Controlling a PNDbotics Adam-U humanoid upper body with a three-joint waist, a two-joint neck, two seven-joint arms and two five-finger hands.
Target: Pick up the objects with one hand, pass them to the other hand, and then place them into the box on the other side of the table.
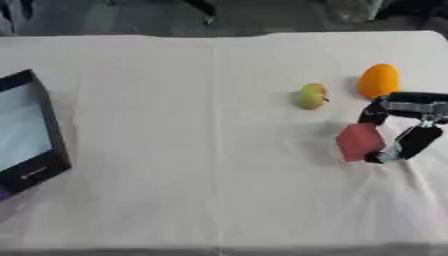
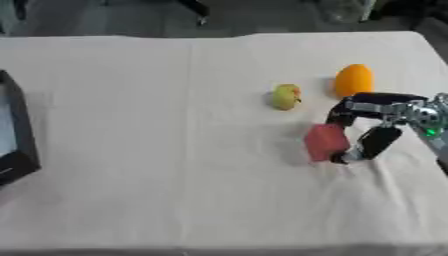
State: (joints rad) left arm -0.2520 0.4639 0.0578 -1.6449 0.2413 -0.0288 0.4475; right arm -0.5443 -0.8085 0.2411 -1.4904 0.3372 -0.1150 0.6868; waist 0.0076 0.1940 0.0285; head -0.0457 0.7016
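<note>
A red block-shaped object (image 1: 359, 142) is held just above the white tablecloth at the right. My right hand (image 2: 376, 125) reaches in from the right edge, its fingers and thumb curled round the red object's right side. A yellow-green apple-like fruit (image 1: 311, 96) sits behind and to the left of it. Behind the hand sits an orange fruit (image 1: 379, 80). The black-rimmed box (image 1: 26, 135) with a pale inside stands at the table's left edge. My left hand shows in neither view.
The white cloth-covered table (image 1: 175, 165) fills the view, with a crease running down its middle. Dark floor and chair legs lie beyond the far edge.
</note>
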